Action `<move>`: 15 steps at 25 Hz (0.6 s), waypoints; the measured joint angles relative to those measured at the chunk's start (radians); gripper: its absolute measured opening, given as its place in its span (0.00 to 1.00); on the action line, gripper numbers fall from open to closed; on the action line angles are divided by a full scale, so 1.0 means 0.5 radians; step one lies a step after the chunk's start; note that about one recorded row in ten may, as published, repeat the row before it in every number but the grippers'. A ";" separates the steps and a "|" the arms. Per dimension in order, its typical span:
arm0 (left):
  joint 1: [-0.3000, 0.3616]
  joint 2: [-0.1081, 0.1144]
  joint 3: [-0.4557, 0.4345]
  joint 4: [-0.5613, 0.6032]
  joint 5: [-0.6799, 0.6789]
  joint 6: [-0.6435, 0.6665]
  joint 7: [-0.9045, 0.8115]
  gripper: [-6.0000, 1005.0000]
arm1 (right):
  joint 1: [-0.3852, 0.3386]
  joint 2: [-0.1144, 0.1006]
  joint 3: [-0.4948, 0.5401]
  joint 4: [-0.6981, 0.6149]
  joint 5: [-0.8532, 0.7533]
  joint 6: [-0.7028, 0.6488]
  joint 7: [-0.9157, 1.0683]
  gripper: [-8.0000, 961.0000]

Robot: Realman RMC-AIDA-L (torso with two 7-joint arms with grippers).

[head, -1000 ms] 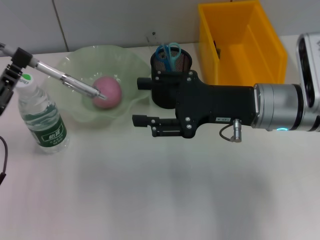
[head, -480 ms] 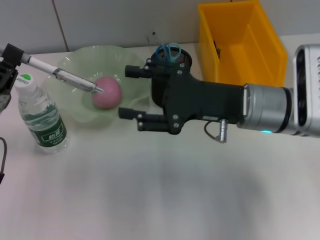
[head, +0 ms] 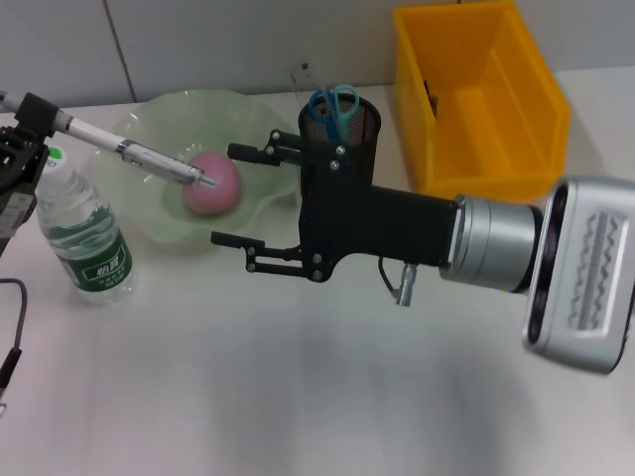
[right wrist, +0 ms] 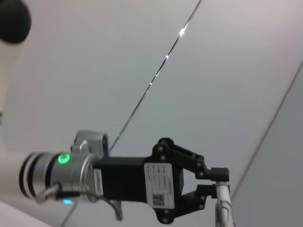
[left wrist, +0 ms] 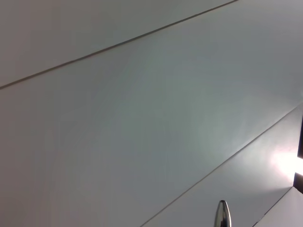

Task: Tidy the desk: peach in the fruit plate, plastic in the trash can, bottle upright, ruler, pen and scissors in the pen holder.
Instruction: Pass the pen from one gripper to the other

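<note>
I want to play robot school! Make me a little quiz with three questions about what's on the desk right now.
1. True or false: the peach lies in the green fruit plate.
2. Which gripper holds the pen? A) left gripper B) right gripper C) neither
3. Fill in: the blue-handled scissors stand in the black mesh ____.

Key
1. True. The pink peach sits inside the plate.
2. A. The left gripper is shut on the pen's end, above the upright bottle; the pen slants over the plate. The right gripper is open and holds nothing, in front of the pen holder.
3. Pen holder.
</note>
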 joint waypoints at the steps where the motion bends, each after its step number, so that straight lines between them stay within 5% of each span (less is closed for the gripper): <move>1: 0.001 0.000 0.000 -0.002 0.000 -0.001 0.000 0.15 | -0.001 0.000 -0.045 0.018 0.061 0.005 -0.072 0.73; 8: 0.007 -0.001 0.001 -0.043 -0.002 -0.016 0.013 0.15 | -0.017 -0.001 -0.355 0.058 0.489 0.060 -0.426 0.73; 15: 0.003 -0.003 -0.001 -0.069 -0.002 -0.029 0.019 0.15 | -0.011 -0.001 -0.409 0.054 0.529 0.071 -0.437 0.73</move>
